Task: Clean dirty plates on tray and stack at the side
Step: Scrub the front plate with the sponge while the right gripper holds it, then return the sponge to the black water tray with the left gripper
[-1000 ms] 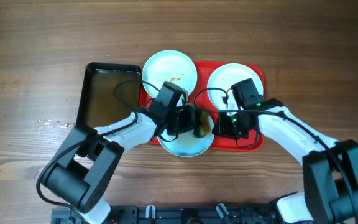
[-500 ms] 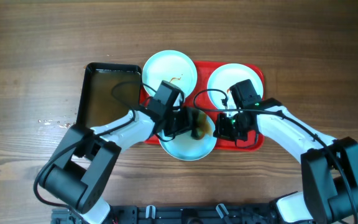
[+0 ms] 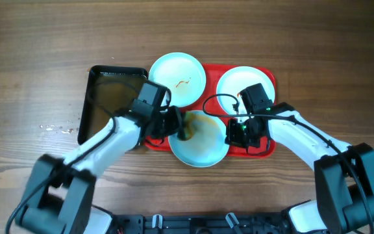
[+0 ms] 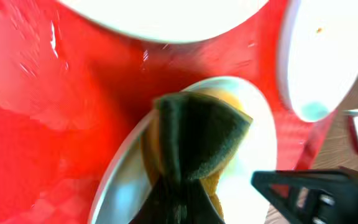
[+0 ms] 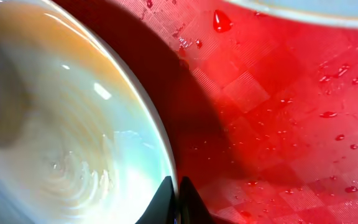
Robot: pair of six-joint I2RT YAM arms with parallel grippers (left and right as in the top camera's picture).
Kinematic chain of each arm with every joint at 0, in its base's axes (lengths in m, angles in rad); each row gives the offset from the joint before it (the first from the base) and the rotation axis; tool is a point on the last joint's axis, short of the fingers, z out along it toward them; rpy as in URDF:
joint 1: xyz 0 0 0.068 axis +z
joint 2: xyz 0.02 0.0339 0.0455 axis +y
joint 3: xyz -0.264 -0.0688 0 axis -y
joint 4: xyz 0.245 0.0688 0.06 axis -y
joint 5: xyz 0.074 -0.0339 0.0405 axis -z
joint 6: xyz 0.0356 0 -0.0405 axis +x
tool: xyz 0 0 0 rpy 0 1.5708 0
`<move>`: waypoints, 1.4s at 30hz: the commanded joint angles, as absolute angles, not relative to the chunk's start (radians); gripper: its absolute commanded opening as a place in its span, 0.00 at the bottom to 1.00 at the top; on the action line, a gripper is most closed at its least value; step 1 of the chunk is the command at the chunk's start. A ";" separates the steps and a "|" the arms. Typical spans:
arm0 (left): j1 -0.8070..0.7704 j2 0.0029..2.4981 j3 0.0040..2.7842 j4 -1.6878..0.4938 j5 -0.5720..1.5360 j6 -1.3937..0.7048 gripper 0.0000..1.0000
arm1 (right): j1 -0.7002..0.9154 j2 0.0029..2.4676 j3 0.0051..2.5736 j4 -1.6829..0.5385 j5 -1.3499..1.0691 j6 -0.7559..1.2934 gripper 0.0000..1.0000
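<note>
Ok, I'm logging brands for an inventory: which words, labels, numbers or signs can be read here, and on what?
None readable: the large red plastic tray, the three round pale plates, the black rectangular pan, the green-and-yellow sponge and the black-and-white robot arms show no lettering.

A black pan [image 3: 106, 97] sits on the wooden desk [image 3: 44, 39], droplets [image 3: 54, 128] just left of it. The yellow sponge [image 4: 194, 140] shows a dark-green face.

**Hard-to-see bits**

Can't make out left gripper [image 4: 179, 202] fingers, just dark blur under a smeared sponge [image 4: 194, 140]. Only catching right gripper [image 5: 174, 194] slivers at the bottom edge, on the cropped front plate [image 5: 73, 112]. Losing most of the tray [image 3: 211, 73] under plates [image 3: 178, 79] overhead.
</note>
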State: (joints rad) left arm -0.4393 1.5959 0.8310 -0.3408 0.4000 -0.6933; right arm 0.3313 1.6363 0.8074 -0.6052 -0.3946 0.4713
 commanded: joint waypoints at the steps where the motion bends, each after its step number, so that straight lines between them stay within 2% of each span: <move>1: -0.422 1.474 0.825 -0.340 0.330 -0.607 0.04 | 0.328 1.651 0.818 -0.623 -0.368 0.472 0.17; 3: -0.415 1.430 0.825 -0.360 0.250 -0.601 0.04 | 0.328 1.651 0.826 -0.621 -0.382 0.472 0.22; 4: -0.406 1.416 0.825 -0.369 0.228 -0.580 0.04 | 0.328 1.651 0.826 -0.619 -0.382 0.473 0.31; 6: -0.379 1.406 0.825 -0.380 0.208 -0.553 0.04 | 0.328 1.651 0.826 -0.616 -0.384 0.473 0.40; 9: -0.321 1.406 0.825 -0.414 0.121 -0.553 0.04 | 0.328 1.652 0.825 -0.614 -0.393 0.473 0.41; 12: -0.252 1.406 0.825 -0.467 -0.016 -0.553 0.04 | 0.328 1.653 0.809 -0.582 -0.393 0.475 0.33; 16: -0.183 1.414 0.825 -0.468 -0.065 -0.519 0.04 | 0.328 1.654 0.809 -0.562 -0.393 0.482 0.19; 20: -0.138 1.475 0.825 -0.462 -0.101 -0.447 0.04 | 0.328 1.654 0.809 -0.559 -0.393 0.500 0.17; 23: -0.120 1.573 0.825 -0.401 -0.076 -0.214 0.04 | 0.328 1.654 0.809 -0.559 -0.393 0.500 0.15; 26: -0.120 1.628 0.825 -0.384 -0.046 -0.135 0.04 | 0.328 1.654 0.809 -0.559 -0.393 0.500 0.15; 27: -0.120 1.639 0.825 -0.379 -0.046 -0.134 0.21 | 0.328 1.654 0.809 -0.560 -0.393 0.500 0.15; 28: -0.120 1.643 0.825 -0.368 -0.047 -0.134 0.57 | 0.328 1.654 0.809 -0.561 -0.393 0.499 0.15; 30: -0.120 1.642 0.825 -0.344 -0.056 -0.134 0.73 | 0.328 1.654 0.809 -0.563 -0.393 0.498 0.15; 34: -0.120 1.647 0.825 -0.297 -0.096 -0.134 0.79 | 0.328 1.654 0.809 -0.563 -0.393 0.498 0.15; 38: -0.120 1.701 0.825 -0.260 -0.080 -0.135 0.75 | 0.328 1.654 0.809 -0.563 -0.393 0.498 0.15; 40: -0.120 1.728 0.825 -0.239 -0.028 -0.135 0.69 | 0.328 1.654 0.809 -0.563 -0.393 0.498 0.15; 41: -0.120 1.732 0.825 -0.229 -0.015 -0.135 0.54 | 0.328 1.654 0.809 -0.563 -0.393 0.498 0.15; 42: -0.120 1.733 0.825 -0.227 -0.016 -0.135 0.26 | 0.328 1.654 0.809 -0.563 -0.393 0.498 0.15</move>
State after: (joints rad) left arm -0.1223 1.7073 0.8272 -0.2436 -0.0624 -0.1478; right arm 0.3305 1.6375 0.8082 -0.5632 -0.3916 0.4934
